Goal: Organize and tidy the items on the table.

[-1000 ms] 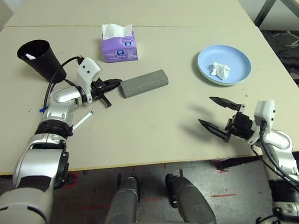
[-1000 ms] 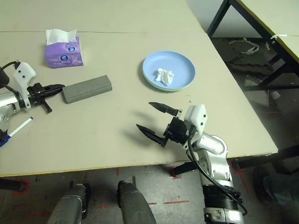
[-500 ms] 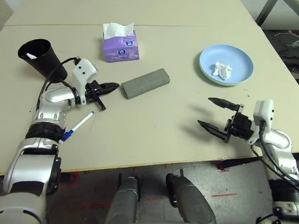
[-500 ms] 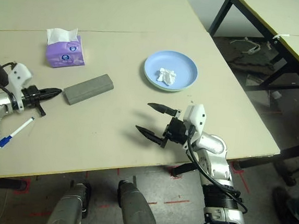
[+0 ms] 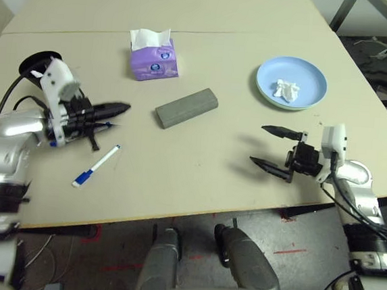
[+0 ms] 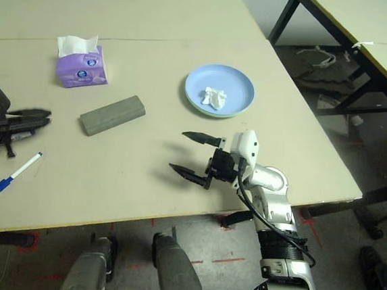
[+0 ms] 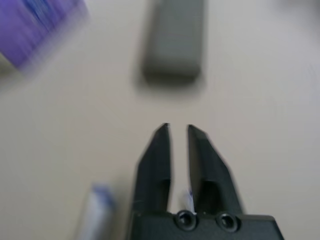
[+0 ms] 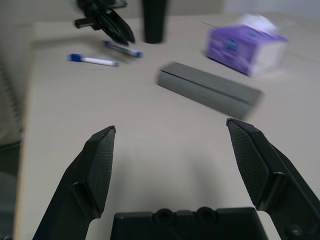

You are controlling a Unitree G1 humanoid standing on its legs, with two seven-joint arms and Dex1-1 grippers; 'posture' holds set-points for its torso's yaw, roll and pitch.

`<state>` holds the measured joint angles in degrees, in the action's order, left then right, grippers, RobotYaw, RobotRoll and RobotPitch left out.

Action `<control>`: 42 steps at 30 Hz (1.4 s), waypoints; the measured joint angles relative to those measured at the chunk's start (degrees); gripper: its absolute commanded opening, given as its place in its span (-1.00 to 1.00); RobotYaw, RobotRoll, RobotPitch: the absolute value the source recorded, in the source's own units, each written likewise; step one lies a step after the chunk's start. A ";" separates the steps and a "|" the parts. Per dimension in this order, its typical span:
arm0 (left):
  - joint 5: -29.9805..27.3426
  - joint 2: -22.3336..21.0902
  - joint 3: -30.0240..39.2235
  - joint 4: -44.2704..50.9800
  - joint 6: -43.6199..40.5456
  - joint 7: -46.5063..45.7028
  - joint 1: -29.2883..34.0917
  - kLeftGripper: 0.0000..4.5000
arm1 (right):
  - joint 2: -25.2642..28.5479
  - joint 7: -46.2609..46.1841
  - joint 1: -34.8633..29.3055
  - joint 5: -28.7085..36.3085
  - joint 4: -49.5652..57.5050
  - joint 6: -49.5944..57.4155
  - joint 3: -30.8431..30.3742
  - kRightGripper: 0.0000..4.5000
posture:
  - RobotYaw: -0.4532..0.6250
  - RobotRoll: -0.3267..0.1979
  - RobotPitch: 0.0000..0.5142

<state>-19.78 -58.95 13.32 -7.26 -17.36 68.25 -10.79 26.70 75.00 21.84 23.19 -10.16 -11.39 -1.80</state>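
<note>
The crumpled tissue (image 5: 287, 91) is held in the stacked plates (image 5: 307, 68); two markers (image 5: 86, 178) are left loose on the desk (image 5: 197, 179). Both the left pincer (image 7: 178, 127) and right pincer (image 8: 171, 124) are parted, with nothing gripped.

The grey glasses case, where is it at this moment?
In the left eye view, the grey glasses case lies mid-table, between the purple tissue box and the table's near edge.

Silver robot arms (image 5: 355, 174) with black bands, white wrist housings (image 5: 333, 142), black cables (image 5: 360, 217) and black, pointed fingers (image 5: 269, 168).
</note>
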 measured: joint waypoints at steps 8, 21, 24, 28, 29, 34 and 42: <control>2.04 -11.47 1.42 5.79 -9.96 0.48 7.35 0.99 | -0.04 3.63 1.41 0.67 0.52 0.93 -2.23 1.00 | -0.40 0.25 -0.12; 4.17 -7.13 -5.75 9.62 -18.00 -4.96 5.16 0.99 | -1.05 3.32 1.93 0.66 1.70 1.28 -3.36 1.00 | -0.47 0.25 -0.13; 4.60 -5.28 -5.85 9.77 -17.80 -6.35 5.00 0.99 | -0.78 3.06 1.93 0.66 2.57 1.86 -3.38 1.00 | -0.47 0.25 -0.14; 5.89 -3.86 -6.36 9.78 -16.57 -7.48 4.83 0.81 | -0.34 2.64 1.94 0.68 3.11 2.76 -3.38 1.00 | -0.48 0.25 -0.16; 6.02 -3.65 -6.50 9.78 -16.38 -7.49 4.81 0.73 | -0.27 2.52 1.94 0.68 3.12 2.88 -3.38 1.00 | -0.47 0.25 -0.16; 6.19 -3.11 -7.10 9.77 -15.19 -6.46 4.98 0.01 | -0.12 1.97 1.96 0.68 3.25 3.33 -3.38 1.00 | -0.46 0.25 -0.19; 6.06 -4.30 -7.14 8.69 -9.80 -2.43 6.25 -0.99 | -0.26 1.74 2.28 0.66 3.18 3.43 -3.45 1.00 | -0.39 0.25 -0.20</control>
<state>-13.71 -63.25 6.18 1.44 -27.17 65.82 -4.54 26.44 76.74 24.12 23.85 -6.97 -7.96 -5.25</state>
